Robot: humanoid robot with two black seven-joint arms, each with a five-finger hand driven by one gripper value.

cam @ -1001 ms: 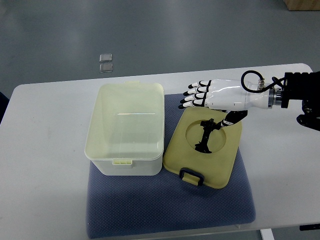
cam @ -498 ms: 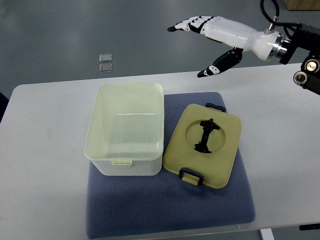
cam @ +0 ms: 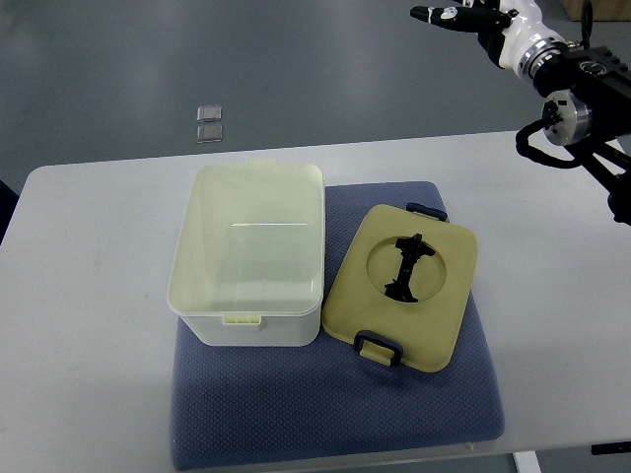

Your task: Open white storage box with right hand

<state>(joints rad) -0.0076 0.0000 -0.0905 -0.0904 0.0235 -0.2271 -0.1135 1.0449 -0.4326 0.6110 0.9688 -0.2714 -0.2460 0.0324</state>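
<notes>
The white storage box (cam: 248, 254) stands open on the left part of a blue mat (cam: 335, 414), its inside bare. Its cream lid (cam: 406, 286) lies right side up beside it on the mat, with a black handle in a round recess and black latches at two ends. My right hand (cam: 463, 16) is raised to the top right edge of the picture, far above and behind the lid, holding nothing; only part of it shows, fingers stretched out. My left arm does not show.
The mat lies on a white table (cam: 89, 325). Two small clear squares (cam: 208, 124) lie on the grey floor beyond the table's far edge. My right forearm and its joints (cam: 577, 103) hang over the table's back right corner.
My right hand has lifted away from just above the lid, rising up and back to the top right corner. Box and lid have stayed put.
</notes>
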